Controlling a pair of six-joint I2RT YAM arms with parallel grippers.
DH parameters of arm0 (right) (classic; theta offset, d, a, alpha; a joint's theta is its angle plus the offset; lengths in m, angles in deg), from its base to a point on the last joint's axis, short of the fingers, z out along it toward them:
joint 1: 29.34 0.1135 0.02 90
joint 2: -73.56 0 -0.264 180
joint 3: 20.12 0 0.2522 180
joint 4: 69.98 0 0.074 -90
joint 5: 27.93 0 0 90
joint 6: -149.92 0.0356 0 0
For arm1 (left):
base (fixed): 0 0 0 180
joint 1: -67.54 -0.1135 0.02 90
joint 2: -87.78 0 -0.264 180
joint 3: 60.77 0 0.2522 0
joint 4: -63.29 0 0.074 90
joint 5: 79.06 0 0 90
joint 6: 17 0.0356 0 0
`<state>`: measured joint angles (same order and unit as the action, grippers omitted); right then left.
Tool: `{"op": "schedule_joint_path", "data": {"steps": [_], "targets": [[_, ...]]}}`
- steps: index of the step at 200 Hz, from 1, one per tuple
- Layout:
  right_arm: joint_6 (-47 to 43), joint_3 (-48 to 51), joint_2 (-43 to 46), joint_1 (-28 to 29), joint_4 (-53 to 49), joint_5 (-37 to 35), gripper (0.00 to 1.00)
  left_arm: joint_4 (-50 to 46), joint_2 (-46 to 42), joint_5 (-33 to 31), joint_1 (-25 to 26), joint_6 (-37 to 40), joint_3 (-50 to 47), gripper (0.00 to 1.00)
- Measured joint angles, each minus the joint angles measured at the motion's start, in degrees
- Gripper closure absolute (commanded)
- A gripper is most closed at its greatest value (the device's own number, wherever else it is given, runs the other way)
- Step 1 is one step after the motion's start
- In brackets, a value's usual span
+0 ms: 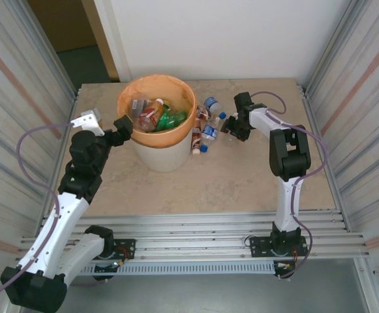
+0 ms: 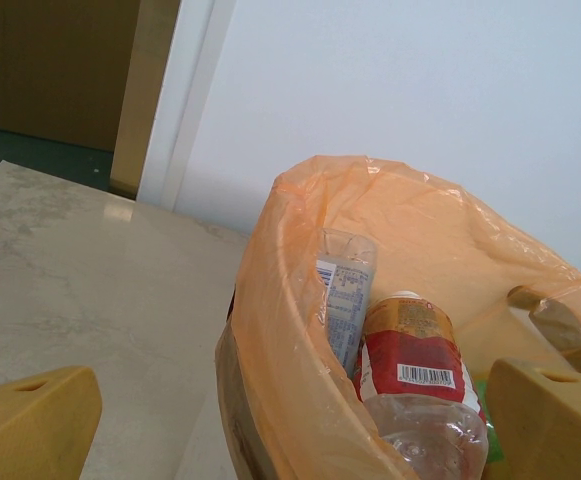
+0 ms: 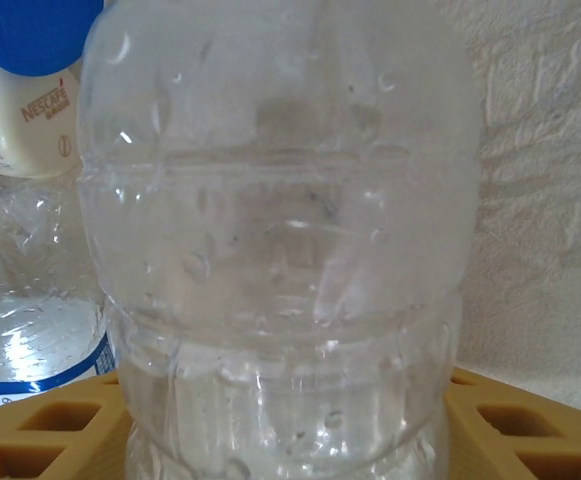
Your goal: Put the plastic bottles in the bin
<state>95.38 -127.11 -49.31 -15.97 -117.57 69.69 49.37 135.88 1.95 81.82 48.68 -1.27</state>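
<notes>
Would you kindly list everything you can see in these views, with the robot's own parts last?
Table: one, beige stone-look, under everything.
Bin: one, off-white, left of the table's middle.
Bag: one, orange, lining the bin.
Bottles in bin: at least three, clear, red-labelled and green, lying inside.
Bottles on table: about five, clear or brown-labelled, two with blue caps, heaped right of the bin.
Wall: one, white, behind the table.
Left gripper: one, black, open at the bin's left rim.
Right gripper: one, black, at the heap, around a clear bottle.
</notes>
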Motion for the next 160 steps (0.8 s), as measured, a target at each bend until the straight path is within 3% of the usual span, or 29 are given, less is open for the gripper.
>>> {"op": "schedule_joint_path", "data": {"steps": [76,160], "targets": [[-0.09,3.28,2.73,0.0,0.35,-0.55,0.5,0.07,-0.13,0.02,0.0,0.02,0.0,0.01],[-0.33,7.28,17.4,1.29,-0.02,-3.37,0.52,0.26,-0.83,0.74,0.0,0.02,0.02,0.01]]}}
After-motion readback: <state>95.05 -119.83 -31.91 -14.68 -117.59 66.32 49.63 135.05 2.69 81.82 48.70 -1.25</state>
